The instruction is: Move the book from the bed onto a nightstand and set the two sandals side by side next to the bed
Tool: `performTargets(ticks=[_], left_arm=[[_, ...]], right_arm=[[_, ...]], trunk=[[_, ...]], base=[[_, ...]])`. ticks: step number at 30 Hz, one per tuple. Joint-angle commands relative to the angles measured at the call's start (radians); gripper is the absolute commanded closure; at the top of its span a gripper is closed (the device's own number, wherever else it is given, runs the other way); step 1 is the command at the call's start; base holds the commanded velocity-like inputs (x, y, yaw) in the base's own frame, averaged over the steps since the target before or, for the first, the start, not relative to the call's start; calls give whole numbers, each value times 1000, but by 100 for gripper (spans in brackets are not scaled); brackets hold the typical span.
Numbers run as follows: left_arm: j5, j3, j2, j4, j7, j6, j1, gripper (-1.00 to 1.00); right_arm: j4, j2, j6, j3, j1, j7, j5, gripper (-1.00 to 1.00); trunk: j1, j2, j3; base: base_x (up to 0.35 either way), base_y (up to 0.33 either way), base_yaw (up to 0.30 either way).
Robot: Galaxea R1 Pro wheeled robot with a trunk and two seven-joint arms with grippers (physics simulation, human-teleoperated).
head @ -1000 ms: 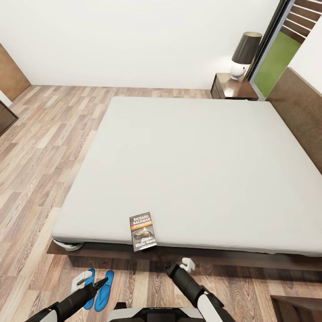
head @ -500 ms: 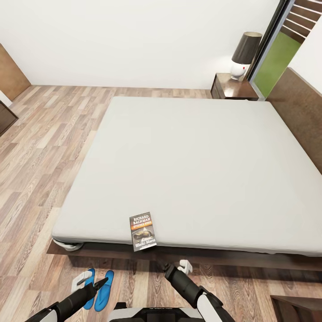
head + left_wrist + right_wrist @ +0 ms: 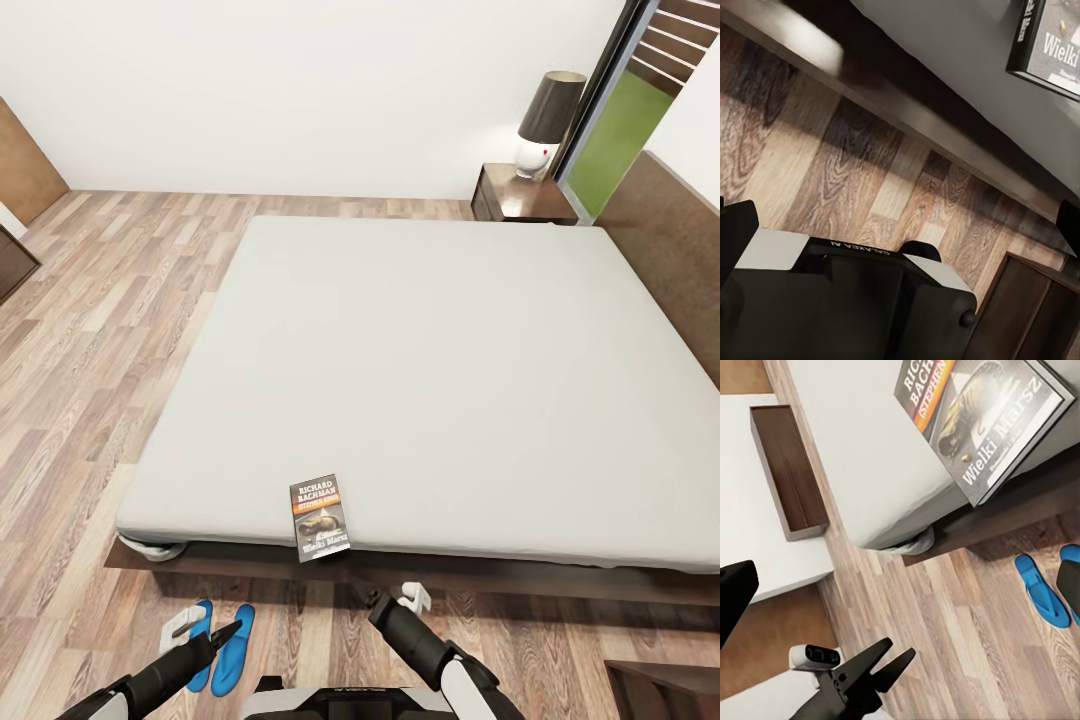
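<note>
The book (image 3: 320, 517) lies flat at the near side edge of the bed (image 3: 430, 380), one corner overhanging the mattress above the dark frame. I judge it light, thin and stiff enough, with a slick cover: best to pinch the overhanging corner or edge rather than press down on the soft mattress (it will sag and slide).

My right gripper (image 3: 408, 597) hovers just below the bed frame, near the book; its fingers are wide open. My left gripper (image 3: 886, 660) has its fingers wide open, hanging over the floor beside the sandals (image 3: 222, 634), which lie together on the planks near the bed's foot corner.

The nightstand (image 3: 522, 197) stands at the far head corner of the bed, a lamp (image 3: 547, 122) on it. The left arm covers part of one sandal. The book's spine thickness is unclear.
</note>
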Motion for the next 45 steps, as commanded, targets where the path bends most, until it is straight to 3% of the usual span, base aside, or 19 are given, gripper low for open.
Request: performTargets(ticks=[1, 11, 36, 45], left_arm=[[10, -9, 0, 0, -3, 1, 0, -100], [10, -8, 0, 1, -3, 1, 0, -100], [10, -9, 0, 0, -3, 1, 0, -100], [10, -9, 0, 1, -2, 1, 0, -100]], right_arm=[[-1, 0, 8, 0, 0, 1, -11, -100], [-1, 0, 7, 2, -1, 1, -10, -100], [-1, 0, 7, 2, 0, 1, -10, -100], [0, 0, 7, 0, 0, 0, -11, -100]], trunk=[[0, -1, -1], [0, -1, -1], [0, -1, -3], [0, -1, -3]], base=[[0, 0, 0], [0, 0, 7], [0, 0, 176], [0, 0, 31]])
